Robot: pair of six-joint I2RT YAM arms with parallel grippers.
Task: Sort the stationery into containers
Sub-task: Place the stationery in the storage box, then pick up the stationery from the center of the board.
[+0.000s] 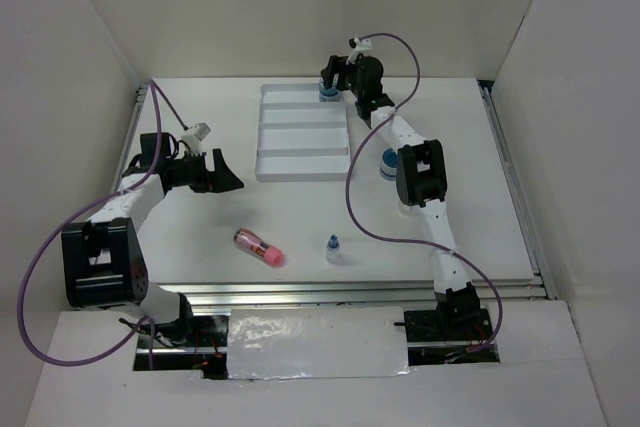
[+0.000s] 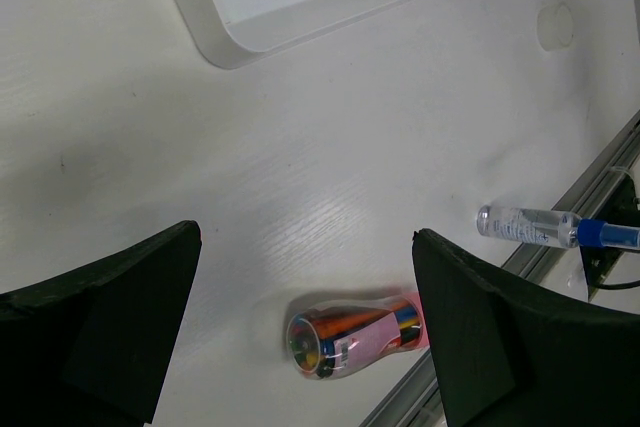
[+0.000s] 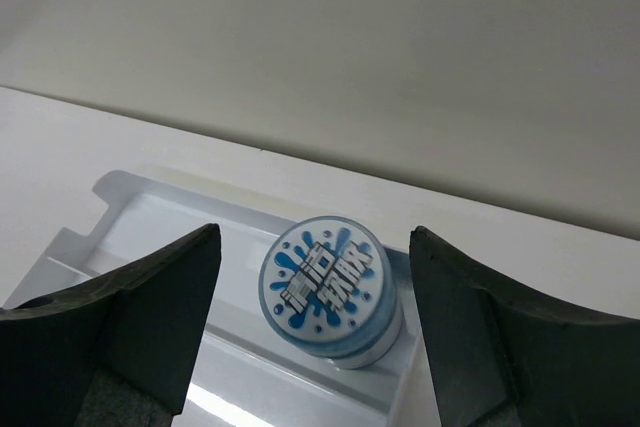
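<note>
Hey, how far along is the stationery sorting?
Done: one blue pot sits in the tray, far compartment, right pincer open around it. In hand: nothing; left pincer hangs open near the pink tube. Left: that tube, the small bottle, the second blue pot beside the tray.

The white table bears the tray, pink tube, small bottle and one blue pot.

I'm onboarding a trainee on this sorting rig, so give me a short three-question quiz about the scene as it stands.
1. True or false: the pink stick-shaped tube lies inside the white four-compartment plastic tray.
2. What sits in the tray between the fingers of the right gripper? A) white ring B) squat blue round pot C) clear blue-capped bottle
3. Fill in: the left gripper is ____ and holds nothing.
Key: 1 false; 2 B; 3 open.
</note>
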